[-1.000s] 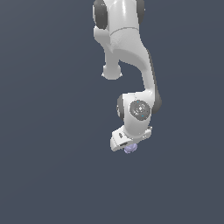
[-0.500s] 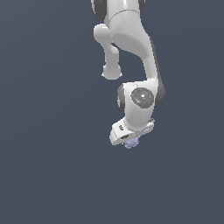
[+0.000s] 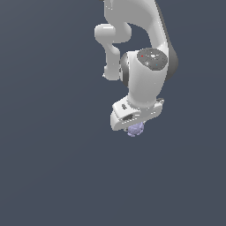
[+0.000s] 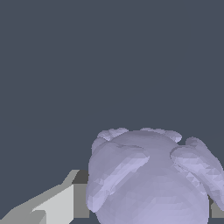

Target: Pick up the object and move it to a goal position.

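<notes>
The object (image 3: 135,129) is a small pale lavender lump with a knobbly surface. It peeks out just below the white hand of my arm in the exterior view. My gripper (image 3: 136,126) is shut on the object, and the hand hides most of the fingers there. In the wrist view the object (image 4: 151,179) fills the near part of the picture, with one grey-white finger (image 4: 57,203) showing beside it. The other finger is almost fully hidden behind the lump.
Only a plain dark grey-blue ground surrounds the arm in both views. The white arm links (image 3: 132,31) rise above the hand toward the top edge of the exterior view.
The arm has carried the object upward and a little toward the exterior view's right. The wrist has turned somewhat, and the grip on the lump has held.
</notes>
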